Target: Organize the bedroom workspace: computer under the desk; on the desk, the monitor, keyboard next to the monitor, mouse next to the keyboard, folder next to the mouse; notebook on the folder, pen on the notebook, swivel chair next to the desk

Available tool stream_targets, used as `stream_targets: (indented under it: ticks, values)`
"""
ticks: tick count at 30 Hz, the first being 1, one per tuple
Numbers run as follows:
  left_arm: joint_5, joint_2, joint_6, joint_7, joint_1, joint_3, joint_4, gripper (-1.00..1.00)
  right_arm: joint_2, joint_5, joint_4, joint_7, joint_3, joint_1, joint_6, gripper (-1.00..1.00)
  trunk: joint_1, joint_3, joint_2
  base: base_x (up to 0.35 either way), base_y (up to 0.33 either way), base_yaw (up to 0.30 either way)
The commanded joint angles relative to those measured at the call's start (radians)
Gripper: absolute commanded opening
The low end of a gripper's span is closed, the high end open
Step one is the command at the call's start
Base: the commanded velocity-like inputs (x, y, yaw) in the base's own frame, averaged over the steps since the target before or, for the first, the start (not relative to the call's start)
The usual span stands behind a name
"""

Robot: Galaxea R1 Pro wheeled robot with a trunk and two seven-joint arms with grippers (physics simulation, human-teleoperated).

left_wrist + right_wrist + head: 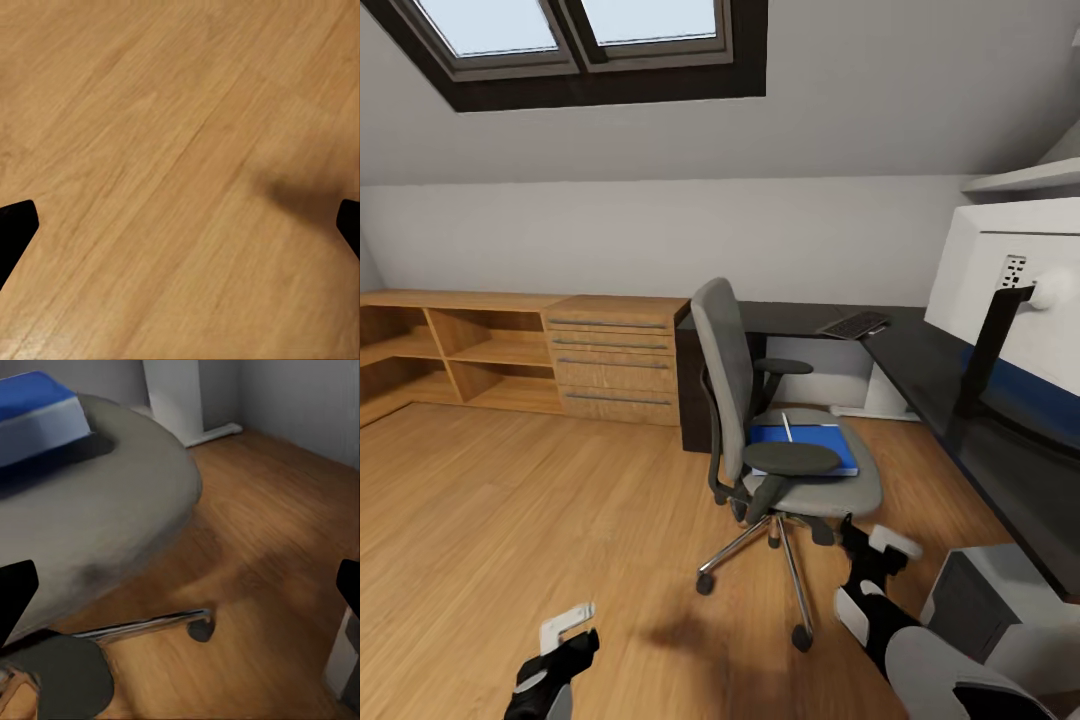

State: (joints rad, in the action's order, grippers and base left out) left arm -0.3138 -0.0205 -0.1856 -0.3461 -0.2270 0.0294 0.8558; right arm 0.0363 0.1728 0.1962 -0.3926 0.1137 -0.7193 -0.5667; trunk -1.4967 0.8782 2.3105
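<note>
The grey swivel chair (722, 380) stands on the floor in front of the black desk (920, 365), side-on to me. The blue folder (812, 447) lies flat on its seat (97, 510), and a thin white pen-like stick (788, 428) rests on top of it. The folder (37, 412) also shows in the right wrist view. The keyboard (853, 325) is on the desk's far part. The monitor (1010, 290) stands on the desk at the right, pale back facing me. My right gripper (872, 572) (180, 592) hangs open just beside the seat's front edge. My left gripper (555, 650) (180, 225) is open over bare floor.
A light wooden drawer cabinet (615, 360) and open shelves (460, 350) line the back wall at the left. A grey boxy case (985, 600) sits at floor level under the desk's near edge. The chair's chrome star base (770, 560) spreads close to my right gripper.
</note>
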Motion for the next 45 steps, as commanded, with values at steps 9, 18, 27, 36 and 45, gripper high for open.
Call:
stream_targets:
  ticks: [9, 18, 27, 36, 45]
  values:
    - [-0.007, 0.046, 0.049, 0.101, 0.006, 0.001, -0.063, 1.00, -0.049, 0.086, 0.023, 0.005, 0.046, -0.002, -0.004, 1.00, 0.000, 0.001, 0.000, 0.000, 0.000, 0.000]
    - [-0.008, 0.085, 0.054, 0.118, 0.006, 0.003, -0.066, 1.00, -0.096, 0.347, 0.066, 0.097, 0.051, -0.004, 0.119, 1.00, 0.000, 0.001, 0.000, 0.000, 0.000, 0.000]
    - [-0.009, 0.088, 0.052, 0.118, 0.006, 0.003, -0.069, 1.00, -0.169, 0.514, 0.092, 0.175, 0.056, -0.051, 0.286, 1.00, 0.000, 0.001, 0.000, 0.000, 0.000, 0.000]
    - [-0.009, 0.088, 0.053, 0.118, 0.006, 0.002, -0.070, 1.00, -0.193, 0.642, 0.075, 0.325, 0.070, -0.058, 0.303, 1.00, 0.000, 0.001, 0.000, 0.000, 0.000, 0.000]
    - [-0.010, 0.088, 0.053, 0.118, 0.006, 0.001, -0.070, 1.00, -0.192, 0.653, 0.072, 0.337, 0.071, -0.057, 0.303, 1.00, 0.000, 0.001, 0.000, 0.000, 0.000, 0.000]
